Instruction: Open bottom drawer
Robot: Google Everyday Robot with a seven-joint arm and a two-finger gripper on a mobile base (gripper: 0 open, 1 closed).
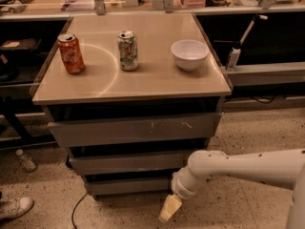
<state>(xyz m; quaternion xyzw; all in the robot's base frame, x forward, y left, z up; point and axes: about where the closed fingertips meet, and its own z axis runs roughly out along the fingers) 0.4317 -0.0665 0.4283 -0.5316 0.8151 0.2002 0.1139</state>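
Lining up on the plain grey bottom drawer: pale yellow hand hangs beside its corner, openness I cannot tell; next, catch the front, pull.

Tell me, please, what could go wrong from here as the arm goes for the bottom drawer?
The gripper hangs near the floor, just off the right end of the bottom drawer; its front shows no handle, so a grip may slip.
The middle drawer sits close above, so the wrong one might get pulled.
A hard tug could shake the table and tip the red can, the green can or the bowl.
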